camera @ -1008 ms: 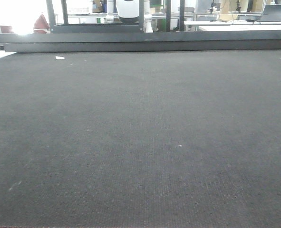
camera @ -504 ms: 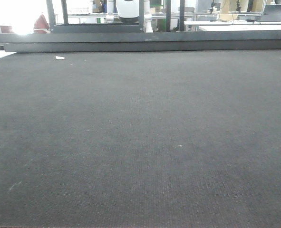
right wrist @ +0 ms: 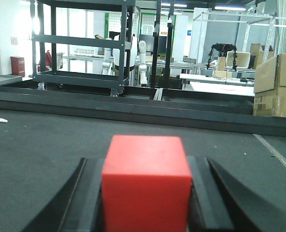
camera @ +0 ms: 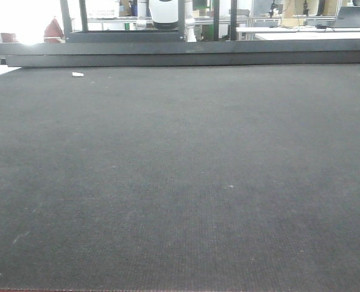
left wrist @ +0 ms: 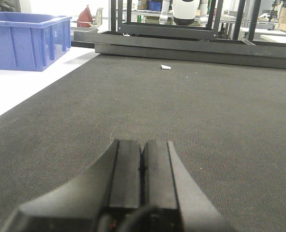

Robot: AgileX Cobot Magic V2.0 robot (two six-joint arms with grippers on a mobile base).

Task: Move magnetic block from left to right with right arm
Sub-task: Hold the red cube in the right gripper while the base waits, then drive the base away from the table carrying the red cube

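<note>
Red magnetic block [right wrist: 145, 181] clamped in right gripper [right wrist: 145, 166] — left gripper [left wrist: 142, 150] fingers [left wrist: 127, 166] apparently pressed together.

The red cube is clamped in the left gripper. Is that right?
Not the left. The right wrist view shows the cube clamped in the right gripper; the left gripper is shut with nothing in it.

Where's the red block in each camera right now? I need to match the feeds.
Front view: not in it.
Left wrist: not in it; left gripper shut, empty.
Right wrist: bottom centre, magnetic block clamped in the right gripper.
Shared landmark: white scrap near the black mat's far edge, in all three views.
</note>
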